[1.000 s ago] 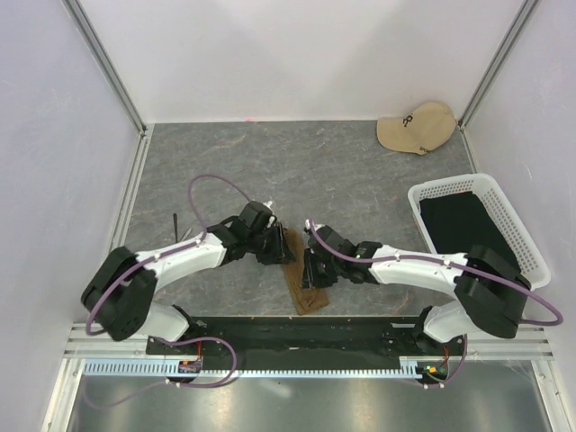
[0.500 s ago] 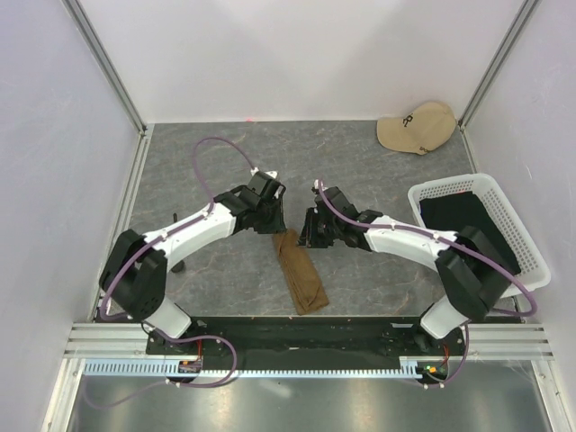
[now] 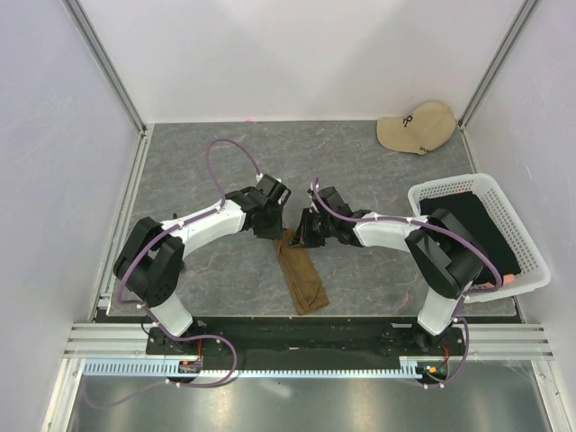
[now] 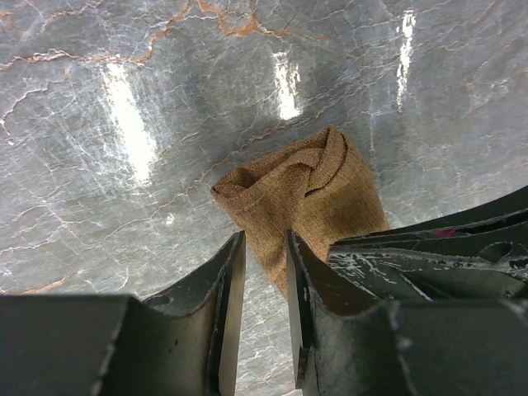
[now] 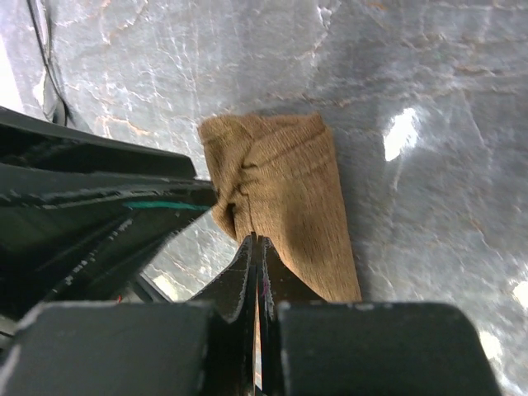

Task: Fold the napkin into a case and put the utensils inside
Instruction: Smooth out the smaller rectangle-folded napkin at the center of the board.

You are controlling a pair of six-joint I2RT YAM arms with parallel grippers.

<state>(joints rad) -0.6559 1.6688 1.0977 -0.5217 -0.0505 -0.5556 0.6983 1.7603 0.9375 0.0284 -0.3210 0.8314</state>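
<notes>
The olive-brown napkin (image 3: 301, 279) lies folded as a narrow flat case on the grey table, running from the middle toward the near edge. Both grippers meet at its far end. My left gripper (image 3: 275, 228) hangs just left of that end. In the left wrist view it (image 4: 266, 239) is open by a narrow gap, the napkin (image 4: 305, 186) lying just past its tips. My right gripper (image 5: 256, 239) is shut, its tips just over the napkin near its puckered end. The utensils lie at the left, mostly hidden under my left arm.
A beige cap (image 3: 417, 126) lies at the back right corner. A white mesh basket (image 3: 533, 252) with black fabric (image 3: 463, 225) inside stands at the right. White walls enclose the table, and a black rail runs along the near edge.
Both grippers moved away from the near edge, along the napkin to its far end. The right gripper closed there.
</notes>
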